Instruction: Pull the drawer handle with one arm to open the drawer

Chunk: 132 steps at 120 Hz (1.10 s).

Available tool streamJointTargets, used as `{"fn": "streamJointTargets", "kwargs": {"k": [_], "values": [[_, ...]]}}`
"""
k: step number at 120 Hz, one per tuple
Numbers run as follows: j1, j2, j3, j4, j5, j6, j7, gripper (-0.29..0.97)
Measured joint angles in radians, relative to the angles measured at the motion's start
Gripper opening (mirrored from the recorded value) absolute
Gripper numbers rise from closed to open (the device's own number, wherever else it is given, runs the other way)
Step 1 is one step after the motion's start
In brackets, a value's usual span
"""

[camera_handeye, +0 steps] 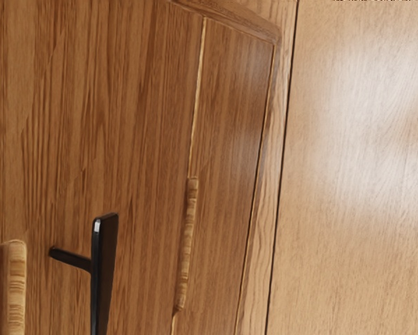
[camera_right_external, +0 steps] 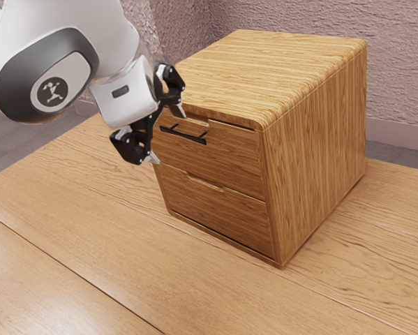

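A wide table of light brown wooden planks [camera_right_external: 125, 272] carries everything here. Long seams between the planks run across it at a slant, from the left side toward the near right. Directly on it stands one thing, a box-shaped cabinet of striped light wood [camera_right_external: 313, 139]. It stands upright, flat on its base, close to the far edge of the table, with its back corner almost at that edge. The near part of the table in front of it is bare wood.
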Motion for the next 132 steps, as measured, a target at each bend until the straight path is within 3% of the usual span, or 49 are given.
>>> {"fn": "streamJointTargets", "kwargs": {"k": [132], "values": [[0.034,0.065,0.036,-0.064,0.012,0.125,0.11,0.66]]}}
